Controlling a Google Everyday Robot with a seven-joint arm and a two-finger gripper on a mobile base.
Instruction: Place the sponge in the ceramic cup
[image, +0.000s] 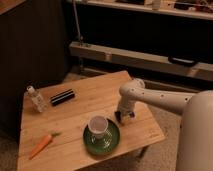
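Note:
The ceramic cup (98, 125), pale and round, stands upright on a dark green plate (102, 142) near the table's front edge. My gripper (125, 116) points down at the tabletop just right of the cup, beside the plate's rim. A small patch of pale yellowish-orange, the sponge (131, 115), shows at the gripper's tip, low against the wood. Most of the sponge is hidden by the gripper. The white arm (155, 97) reaches in from the right.
A clear plastic bottle (36, 99) and a black bar (63, 97) sit at the back left of the wooden table (90, 107). A carrot (41, 145) lies at the front left. The table's right edge is close to the gripper.

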